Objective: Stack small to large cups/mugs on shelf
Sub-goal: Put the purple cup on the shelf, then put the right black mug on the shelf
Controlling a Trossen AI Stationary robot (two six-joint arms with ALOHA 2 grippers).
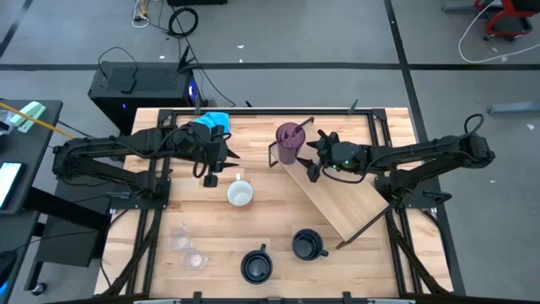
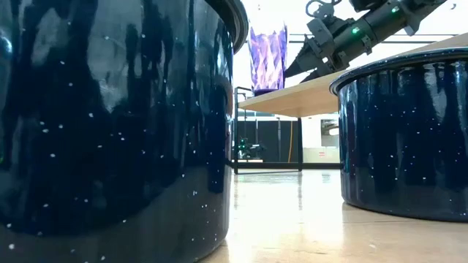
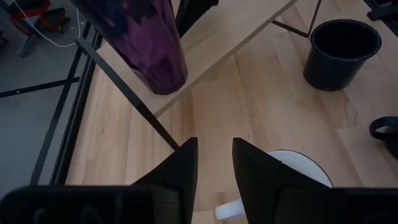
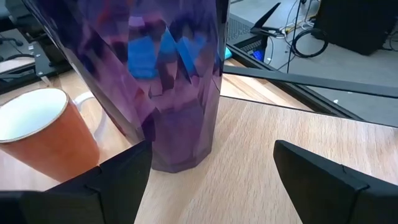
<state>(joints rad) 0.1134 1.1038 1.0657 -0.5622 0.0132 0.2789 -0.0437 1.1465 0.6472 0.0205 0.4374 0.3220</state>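
Right gripper [image 1: 313, 157] gapes beside purple tumbler [image 1: 289, 140]; nothing held.

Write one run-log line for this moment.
left claw: mostly closed, above white mug | right claw: open, beside tall purple translucent tumbler | tumbler: upright on light wooden shelf

Robotics lab / test bay — not a home. Evidence: grey floor [image 1: 278, 34] marked w/ dark tape lines; black computer tower [image 1: 143, 91] w/ a lit blue indicator beside the wooden table [image 1: 270, 228]; loose cables [image 1: 181, 19] on the floor; red-based office chair [image 1: 506, 19] at far edge; two arms on black frames — a fixed workstation.
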